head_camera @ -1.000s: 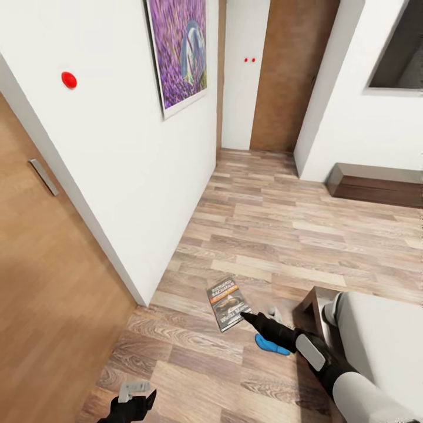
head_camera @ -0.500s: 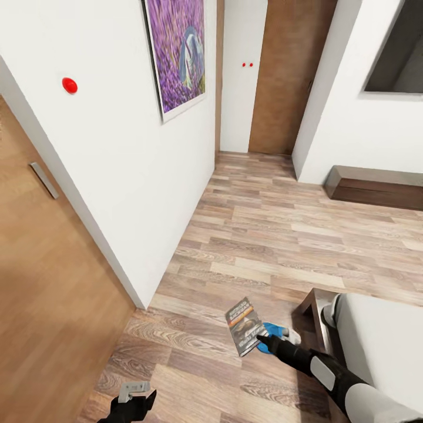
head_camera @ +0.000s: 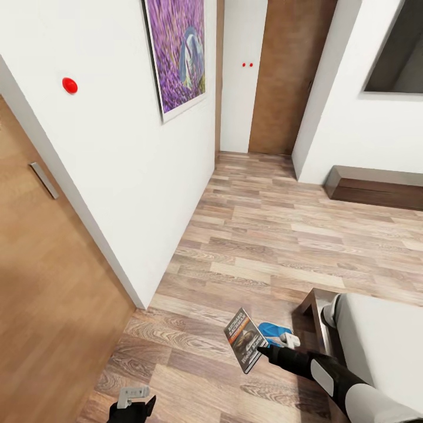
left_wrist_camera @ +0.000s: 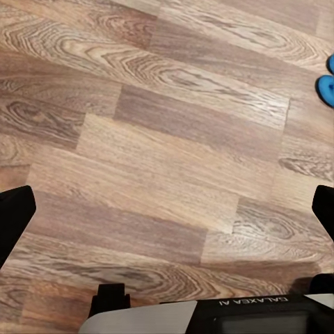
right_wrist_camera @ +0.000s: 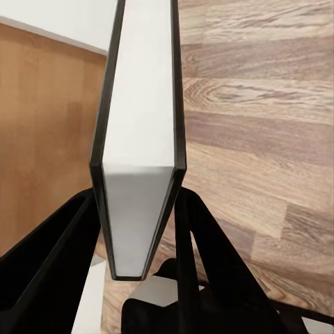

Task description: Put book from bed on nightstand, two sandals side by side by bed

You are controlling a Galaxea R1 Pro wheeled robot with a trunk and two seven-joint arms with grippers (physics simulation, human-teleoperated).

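Book [head_camera: 245,339] is pinched by its lower edge in the right gripper [head_camera: 262,351], held in the air above the floor [head_camera: 264,235], tilted, cover toward the head camera. The right wrist view looks along its page block [right_wrist_camera: 139,139] with a dark finger pressed on each side. Just past the book, two blue sandals lie on the floor close to the bed's corner [head_camera: 314,305], where the dark frame and pale mattress [head_camera: 382,341] begin.

Left gripper [head_camera: 134,404] hangs low near the head view's bottom edge, its fingers spread wide and holding nothing; its own camera looks down on bare planks, with a sliver of both blue sandals [left_wrist_camera: 325,87] at the rim.

Progress, as I judge it: the book is off the bed and in hand, but not yet set on a nightstand. The sandal step looks finished, since a pair lies side by side here.

Count: one book, two sandals seen, one bed corner, two grippers, one picture [head_camera: 176,53] on the wall, one low dark bench [head_camera: 376,187] by the far wall.
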